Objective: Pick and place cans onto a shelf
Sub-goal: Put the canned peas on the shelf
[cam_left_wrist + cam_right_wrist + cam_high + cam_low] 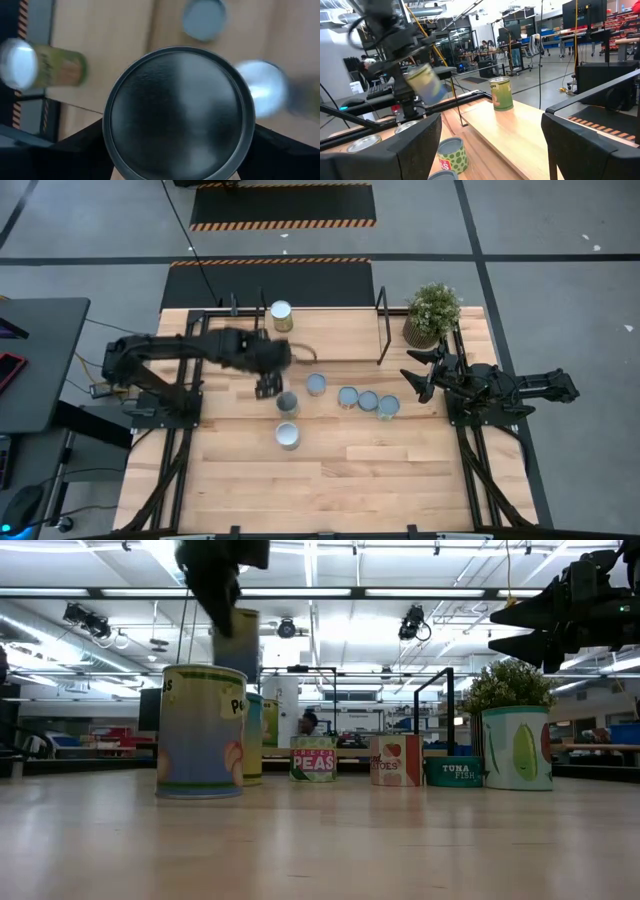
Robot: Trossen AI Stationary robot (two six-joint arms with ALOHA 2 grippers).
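Observation:
My left gripper (276, 390) is shut on a can (287, 402) with a dark grey top, held above the table. The can also shows in the low view (237, 640) and in the right wrist view (425, 82). One can (281, 315) stands on the shelf (335, 330). Several other cans stand on the table, among them a row (358, 399) and one nearer the front (288, 435). My right gripper (420, 375) is open and empty, raised at the right by the plant. My left gripper pinches the can by its round side wall, just under the top rim (115, 150), one finger (75, 147) on each side. The fingers come from above, pointing down. The can is lifted clear of the table, top up and slightly tilted.
A potted green plant (432, 315) stands at the far right corner of the table. Thin black posts (381, 325) frame the shelf. Bare tabletop lies toward the near edge (330, 490). A dark side table (40, 360) stands at the left.

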